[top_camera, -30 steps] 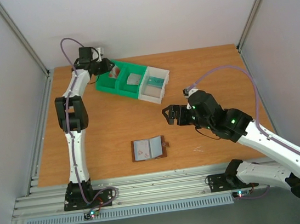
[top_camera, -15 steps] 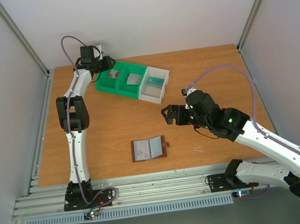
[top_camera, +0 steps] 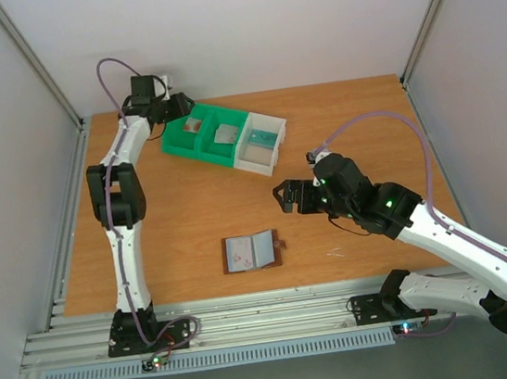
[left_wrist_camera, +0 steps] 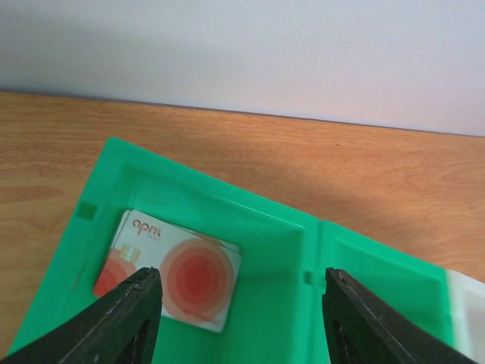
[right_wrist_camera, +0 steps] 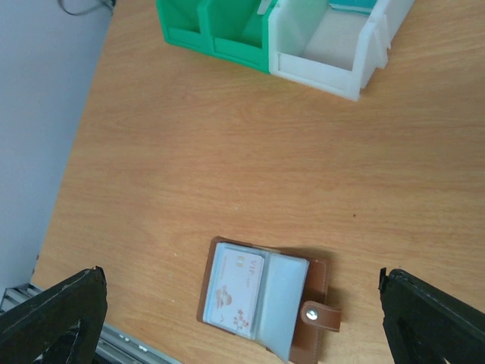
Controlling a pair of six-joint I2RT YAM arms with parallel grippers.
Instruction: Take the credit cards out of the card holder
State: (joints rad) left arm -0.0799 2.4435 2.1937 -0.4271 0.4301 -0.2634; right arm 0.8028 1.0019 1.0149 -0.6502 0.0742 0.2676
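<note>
Left wrist: left gripper (left_wrist_camera: pixel 242 277) splayed, empty; just below, red-and-white credit card (left_wrist_camera: pixel 178 273) flat in green plastic bin (left_wrist_camera: pixel 227 220). Likewise splayed, right gripper (top_camera: pixel 284 195); beneath, opened brown leather-look card holder (right_wrist_camera: pixel 322 284), pale card (right_wrist_camera: pixel 236 288) seemingly pocketed.

Stretching the white-and-black left arm (top_camera: pixel 119 198) far forward and upward, holding the fingers of its black two-finger left gripper (top_camera: pixel 179 105) wide apart. Bending the white-and-black right arm (top_camera: pixel 447 239) inward, its black two-finger right gripper (top_camera: pixel 285 195) gaping too.
</note>
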